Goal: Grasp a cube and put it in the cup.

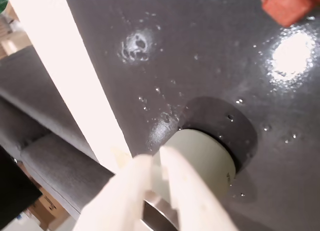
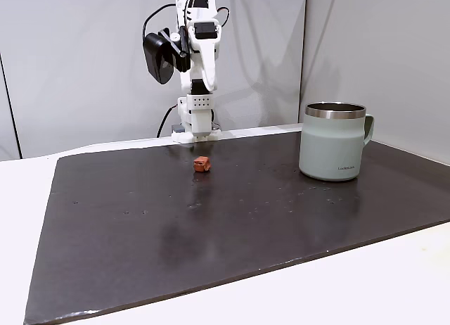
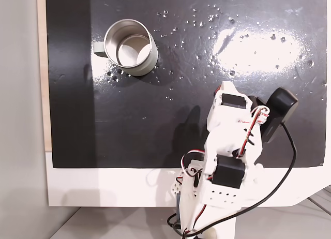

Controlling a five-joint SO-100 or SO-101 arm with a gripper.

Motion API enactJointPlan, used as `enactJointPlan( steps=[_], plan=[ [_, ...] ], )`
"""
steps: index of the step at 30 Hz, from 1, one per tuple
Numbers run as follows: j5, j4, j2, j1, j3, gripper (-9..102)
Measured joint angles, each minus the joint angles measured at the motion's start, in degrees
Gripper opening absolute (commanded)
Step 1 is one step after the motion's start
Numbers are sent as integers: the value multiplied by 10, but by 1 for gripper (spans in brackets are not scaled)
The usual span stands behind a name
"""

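While the wrist view looks down past the gripper [image 1: 160,166], its two pale fingers [image 1: 122,193] sit blurred at the bottom of the picture, drawn close together with just a thin gap and nothing between them. Right behind their tips stands the cup [image 1: 207,153], its grey-green wall seen from above on the dark mat [image 1: 200,56]. The cube [image 1: 287,5], brick-red, lies at the top right corner of that view, well apart from the cup, beside a bright glare on the mat.

From a fixed view facing the table, the white arm [image 2: 197,51] is folded up tall at the back edge of the mat. The cube [image 2: 202,163] rests on the mat just in front of the arm's base, and the cup [image 2: 330,142] stands upright off to the right, handle pointing right.

Looking straight down in a fixed view, the cup [image 3: 150,57] stands at upper left, its steel inside bare, handle to the left. The arm [image 3: 227,146] rises from the white table edge [image 3: 103,187] at the bottom.
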Motion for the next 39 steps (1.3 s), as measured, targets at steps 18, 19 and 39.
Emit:
enactJointPlan(
  steps=[18, 19, 39],
  plan=[
    [121, 187, -255, -16, -224, 0],
    [125, 196, -272, -17, -234, 0],
    [191, 272, -453, 38, -322, 0]
  ],
)
